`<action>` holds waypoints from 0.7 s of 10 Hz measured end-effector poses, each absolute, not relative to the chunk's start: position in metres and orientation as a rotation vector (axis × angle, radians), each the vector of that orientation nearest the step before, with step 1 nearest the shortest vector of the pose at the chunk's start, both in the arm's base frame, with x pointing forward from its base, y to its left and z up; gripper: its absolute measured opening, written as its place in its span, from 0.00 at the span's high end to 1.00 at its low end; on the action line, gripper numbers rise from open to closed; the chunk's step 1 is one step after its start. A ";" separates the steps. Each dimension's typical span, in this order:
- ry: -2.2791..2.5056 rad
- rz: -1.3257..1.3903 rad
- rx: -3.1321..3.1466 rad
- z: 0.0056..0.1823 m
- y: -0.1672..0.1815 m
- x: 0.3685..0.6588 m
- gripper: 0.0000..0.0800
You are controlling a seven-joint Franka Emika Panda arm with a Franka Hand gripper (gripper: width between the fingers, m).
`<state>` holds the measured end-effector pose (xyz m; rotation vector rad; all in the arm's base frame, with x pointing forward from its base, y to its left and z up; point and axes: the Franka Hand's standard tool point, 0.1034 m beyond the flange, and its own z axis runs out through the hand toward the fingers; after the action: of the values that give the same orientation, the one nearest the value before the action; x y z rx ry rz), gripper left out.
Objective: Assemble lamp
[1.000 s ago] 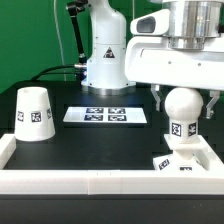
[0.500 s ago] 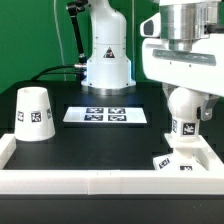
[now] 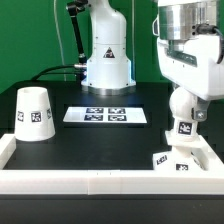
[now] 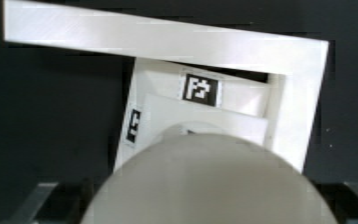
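My gripper (image 3: 184, 102) is shut on the white ball-shaped bulb (image 3: 184, 112), holding it upright, seated in the flat square base (image 3: 178, 161) in the front corner on the exterior view's right. The bulb's tagged stem touches the base. In the wrist view the bulb (image 4: 202, 180) fills the foreground, with the base (image 4: 202, 110) and its tag beyond it. The dark fingers (image 4: 51, 200) flank the bulb. The tapered shade (image 3: 34, 113) stands mouth down on the exterior view's left, apart from the gripper.
The marker board (image 3: 106, 115) lies in the middle of the black table. A raised white wall (image 3: 80, 180) borders the front and sides. The robot's white pedestal (image 3: 107, 50) stands at the back.
My gripper has moved with the bulb slightly toward the exterior view's right, keeping it over the base. The shade has not moved, but the base has shifted and turned slightly.
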<state>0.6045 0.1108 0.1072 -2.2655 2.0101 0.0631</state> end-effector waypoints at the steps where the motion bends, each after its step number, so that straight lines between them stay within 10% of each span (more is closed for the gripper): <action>1: 2.083 0.076 -2.192 0.108 0.112 0.605 0.28; 7: 1.886 0.078 -2.355 0.117 0.125 0.592 0.13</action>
<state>0.5924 0.1247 0.1167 -2.3553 1.8864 0.0775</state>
